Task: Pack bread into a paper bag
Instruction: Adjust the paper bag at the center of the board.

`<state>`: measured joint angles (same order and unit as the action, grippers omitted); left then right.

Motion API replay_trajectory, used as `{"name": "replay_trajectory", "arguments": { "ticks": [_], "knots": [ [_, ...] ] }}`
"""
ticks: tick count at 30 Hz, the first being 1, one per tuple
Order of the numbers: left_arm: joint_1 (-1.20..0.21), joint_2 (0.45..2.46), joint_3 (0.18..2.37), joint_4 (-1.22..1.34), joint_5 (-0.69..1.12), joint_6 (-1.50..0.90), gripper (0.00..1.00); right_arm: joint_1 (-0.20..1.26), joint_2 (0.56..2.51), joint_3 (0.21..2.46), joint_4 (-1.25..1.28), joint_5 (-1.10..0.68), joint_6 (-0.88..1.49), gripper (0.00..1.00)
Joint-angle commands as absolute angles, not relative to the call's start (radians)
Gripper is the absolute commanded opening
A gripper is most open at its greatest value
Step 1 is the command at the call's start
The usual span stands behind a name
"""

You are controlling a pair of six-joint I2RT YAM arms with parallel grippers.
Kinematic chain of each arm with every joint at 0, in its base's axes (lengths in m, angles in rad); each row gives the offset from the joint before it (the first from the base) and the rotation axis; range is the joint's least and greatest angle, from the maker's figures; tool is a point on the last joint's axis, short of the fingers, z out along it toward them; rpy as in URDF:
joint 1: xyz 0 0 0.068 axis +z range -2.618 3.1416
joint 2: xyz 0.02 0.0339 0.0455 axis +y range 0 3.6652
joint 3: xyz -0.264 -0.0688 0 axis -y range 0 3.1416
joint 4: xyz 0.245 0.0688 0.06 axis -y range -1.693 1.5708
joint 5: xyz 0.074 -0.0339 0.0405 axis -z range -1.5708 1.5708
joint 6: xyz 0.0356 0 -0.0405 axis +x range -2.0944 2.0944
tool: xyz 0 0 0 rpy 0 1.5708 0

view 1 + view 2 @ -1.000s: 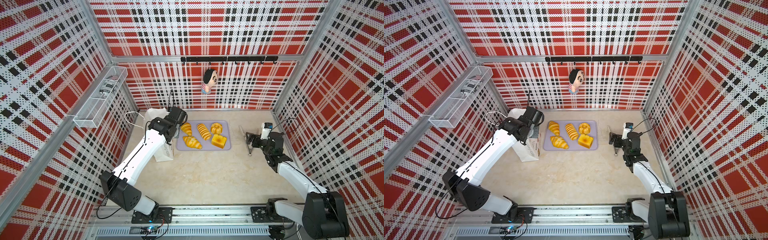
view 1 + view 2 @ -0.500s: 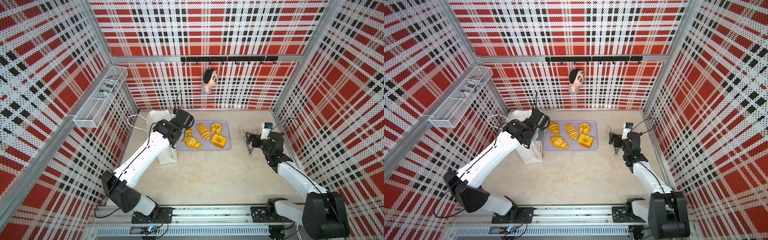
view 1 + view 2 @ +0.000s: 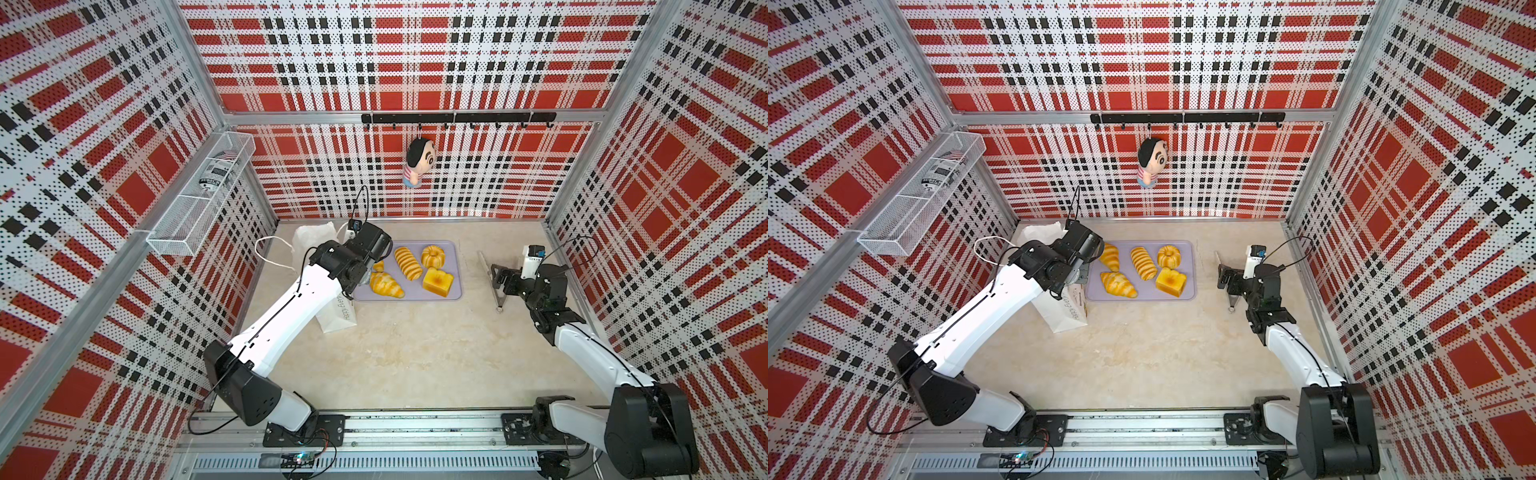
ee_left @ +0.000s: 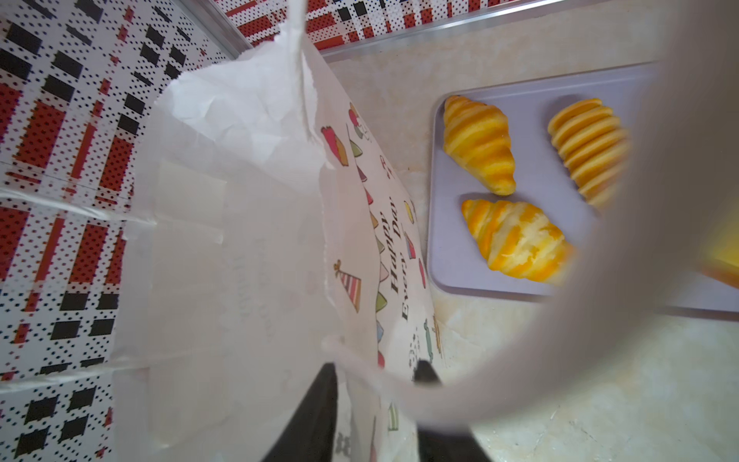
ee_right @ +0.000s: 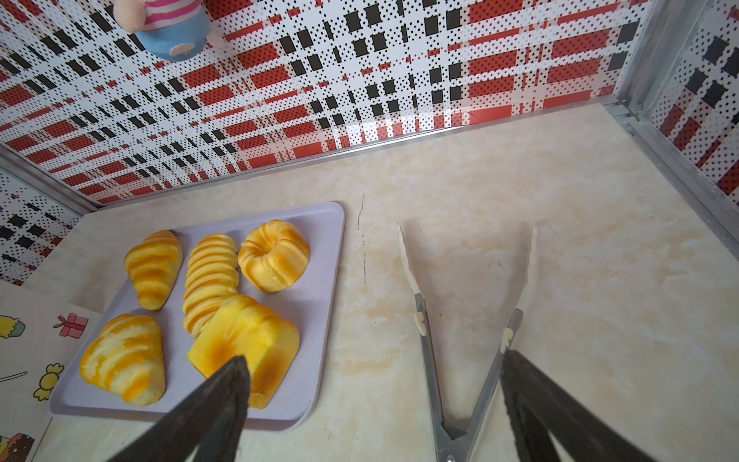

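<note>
the left gripper (image 4: pixel 376 366) holds its jaws apart astride the printed wall of the paper bag (image 4: pixel 240 240), one finger inside, one outside. the bag stands upright just beside the lavender tray (image 4: pixel 444 256), which carries a croissant (image 4: pixel 480 144), a second croissant (image 4: pixel 516 240), the long roll (image 5: pixel 210 276), ring bun (image 5: pixel 274 256) and toast block (image 5: pixel 244 340). the right gripper (image 5: pixel 376 400) hangs spread wide over metal tongs (image 5: pixel 431 368) lying on the table (image 5: pixel 600 280).
</note>
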<state>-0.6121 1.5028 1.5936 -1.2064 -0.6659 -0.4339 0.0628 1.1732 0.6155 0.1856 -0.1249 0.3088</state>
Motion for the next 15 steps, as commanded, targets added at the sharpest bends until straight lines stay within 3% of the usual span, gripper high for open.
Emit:
{"name": "replay_trajectory", "arguments": {
  "ticks": [1,9,15],
  "knots": [
    [-0.618,1.5,1.632,-1.242,-0.725,-0.461,0.45,0.067,1.169,0.617,0.206,-0.136,0.316,1.0],
    [-0.632,1.499,1.8,-1.288,-0.833,-0.483,0.58,0.068,1.175,0.621,0.199,-0.143,0.318,1.0],
    [-0.62,1.43,1.791,-1.181,-0.935,-0.488,0.65,0.075,1.195,0.701,0.088,-0.13,0.319,1.0]
  ]
}}
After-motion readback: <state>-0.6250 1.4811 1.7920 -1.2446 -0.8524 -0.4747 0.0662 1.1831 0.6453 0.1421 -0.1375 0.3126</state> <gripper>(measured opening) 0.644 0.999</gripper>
